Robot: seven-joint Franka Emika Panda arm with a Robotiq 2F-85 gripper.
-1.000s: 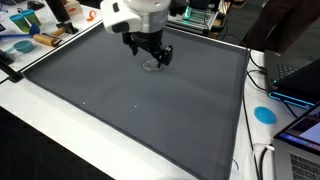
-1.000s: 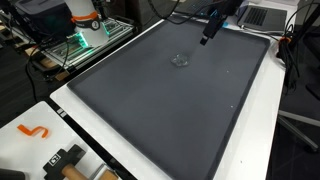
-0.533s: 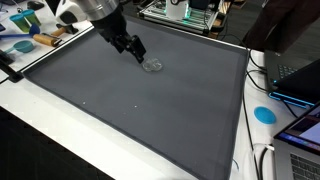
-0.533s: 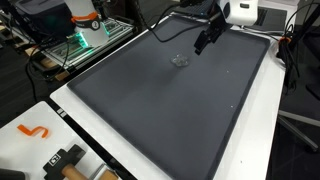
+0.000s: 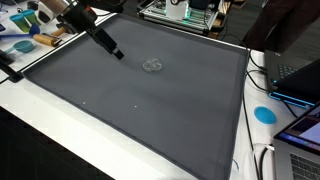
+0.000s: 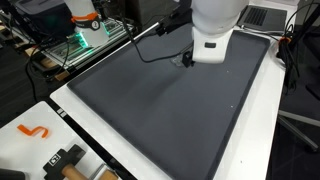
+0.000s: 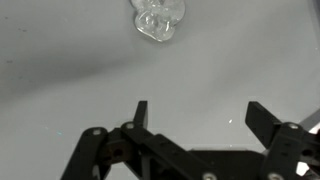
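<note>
The gripper (image 5: 114, 51) hangs low over the far left part of a dark grey mat (image 5: 160, 115), with its jaws spread wide and nothing between them. The wrist view shows this plainly: the two dark fingers (image 7: 141, 112) stand well apart, with bare mat in the gap.

The thing nearest to it is a small clear piece (image 5: 152, 65), perhaps crumpled plastic or glass; the view is too coarse to be sure. It lies flat on the mat, to the right of the gripper and apart from it, not touched. In the wrist view the clear piece (image 7: 158, 18) sits beyond the fingertips, near the top edge and a little left of the middle.

In an exterior view the piece shows as a small pale glint on the mat, close by the white body of the arm (image 6: 212, 30). A black cable (image 6: 150, 52) loops over the mat beside the arm.

The mat covers most of a white table (image 5: 40, 125). Off its right edge lie a blue disc (image 5: 264, 114) and a laptop (image 5: 300, 78).
</note>
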